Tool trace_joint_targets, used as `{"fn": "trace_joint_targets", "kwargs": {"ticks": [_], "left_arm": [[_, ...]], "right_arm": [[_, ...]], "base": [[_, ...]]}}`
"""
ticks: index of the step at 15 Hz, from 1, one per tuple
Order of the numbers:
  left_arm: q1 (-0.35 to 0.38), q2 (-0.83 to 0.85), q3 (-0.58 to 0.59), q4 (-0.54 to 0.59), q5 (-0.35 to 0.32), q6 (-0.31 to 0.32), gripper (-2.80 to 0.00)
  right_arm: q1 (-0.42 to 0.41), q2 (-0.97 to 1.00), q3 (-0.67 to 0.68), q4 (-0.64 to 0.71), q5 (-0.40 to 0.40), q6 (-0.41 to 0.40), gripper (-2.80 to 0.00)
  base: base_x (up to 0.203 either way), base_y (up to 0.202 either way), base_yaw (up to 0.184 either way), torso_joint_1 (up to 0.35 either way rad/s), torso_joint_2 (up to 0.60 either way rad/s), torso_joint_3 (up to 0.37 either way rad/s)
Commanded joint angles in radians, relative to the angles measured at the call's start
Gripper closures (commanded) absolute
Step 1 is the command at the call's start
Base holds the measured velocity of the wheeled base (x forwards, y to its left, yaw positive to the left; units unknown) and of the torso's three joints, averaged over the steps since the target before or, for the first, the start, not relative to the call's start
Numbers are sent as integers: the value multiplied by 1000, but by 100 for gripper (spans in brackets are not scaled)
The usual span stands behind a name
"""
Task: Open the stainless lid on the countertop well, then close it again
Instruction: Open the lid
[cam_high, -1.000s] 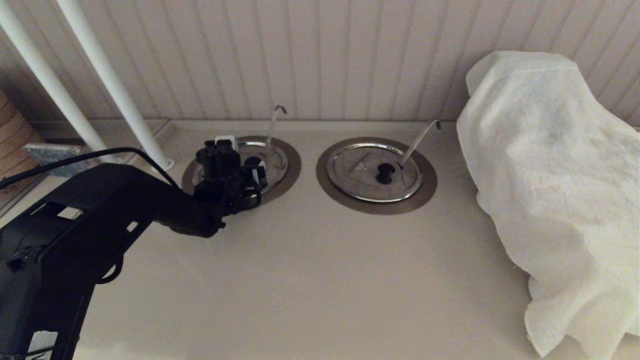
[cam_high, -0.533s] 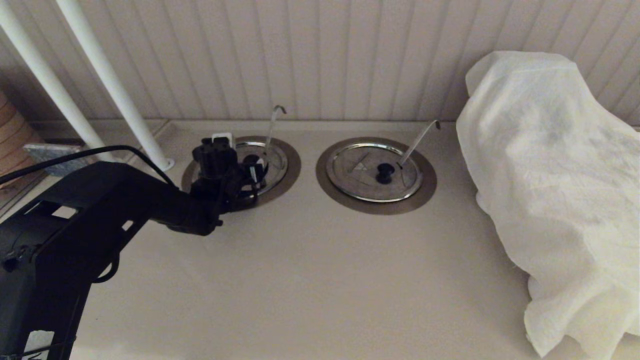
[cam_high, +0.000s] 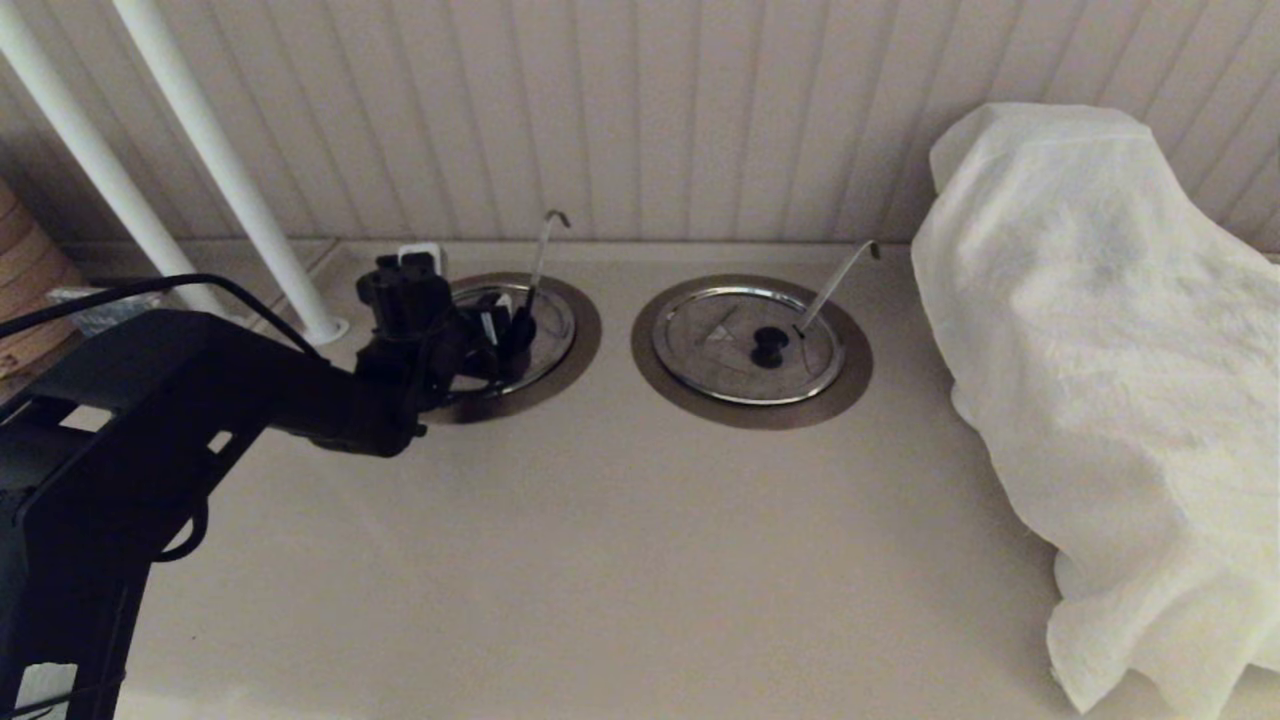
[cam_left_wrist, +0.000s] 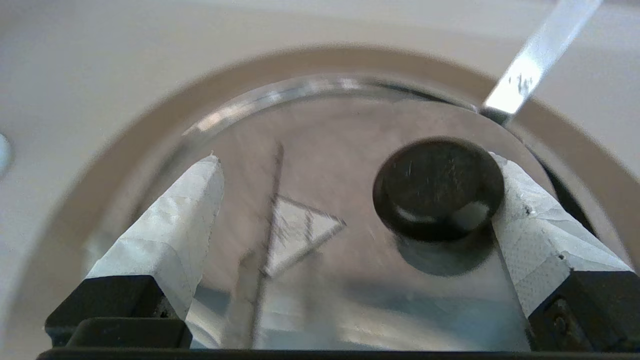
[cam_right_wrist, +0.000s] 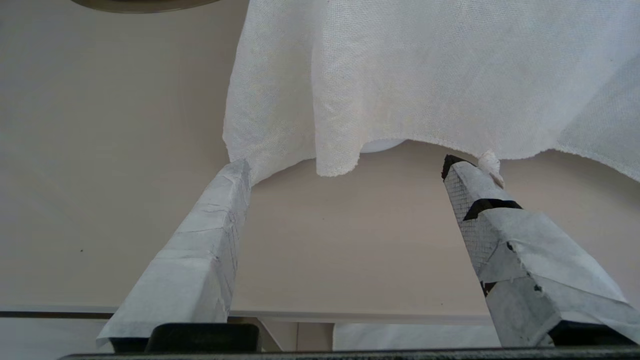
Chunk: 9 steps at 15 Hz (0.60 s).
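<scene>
A: Start with the head view. Where does the stainless lid (cam_high: 520, 335) lie?

B: It lies flat in the countertop well (cam_high: 575, 350), the left of two steel-ringed wells set in the pale countertop (cam_high: 640, 560). Its ladle stem (cam_high: 542, 250) rises almost upright from the far side of the lid, hooked at the top.

A: And the arm?

B: The left arm (cam_high: 250, 400) reaches in from the left of the lid, and the left gripper (cam_high: 500, 325) sits low over the lid's near-left half, hiding the knob. I cannot read its jaws from there.

A: Anything else?

B: To the right of the lid lies a twin lid (cam_high: 748, 345) with a strongly slanted stem (cam_high: 835, 280). Further right a white cloth (cam_high: 1110, 400) is draped over something. Two white poles (cam_high: 200, 150) stand left of the lid, behind the arm.

A: Now the left wrist view.

B: The left gripper (cam_left_wrist: 357, 162) has its jaws wide apart, clamped on nothing. The lid (cam_left_wrist: 320, 280) fills the space between them, with its triangle mark (cam_left_wrist: 297, 237) about midway. The black knob (cam_left_wrist: 437, 187) lies off-centre, right against the inner face of one taped finger (cam_left_wrist: 535, 225); the other finger (cam_left_wrist: 175, 235) stands well apart from it. The stem (cam_left_wrist: 530, 70) rises past the knob at the lid's edge.

A: The right wrist view?

B: The right gripper (cam_right_wrist: 345, 167) hangs with jaws apart above the countertop (cam_right_wrist: 110, 165), holding nothing, its fingertips near the hem of the cloth (cam_right_wrist: 430, 75). The lid is not in view.
</scene>
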Motion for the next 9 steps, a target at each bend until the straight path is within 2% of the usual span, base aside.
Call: {"fn": "trace_joint_targets", "kwargs": {"ticks": [1, 9], "left_arm": [[20, -14, -4, -2, -3, 0, -280], [95, -47, 10, -5, -6, -2, -280]], "right_arm": [[0, -2, 2, 0, 0, 0, -280], [0, -2, 2, 0, 0, 0, -280]], "base": [[0, 0, 0, 0, 0, 0], [0, 0, 0, 0, 0, 0]]}}
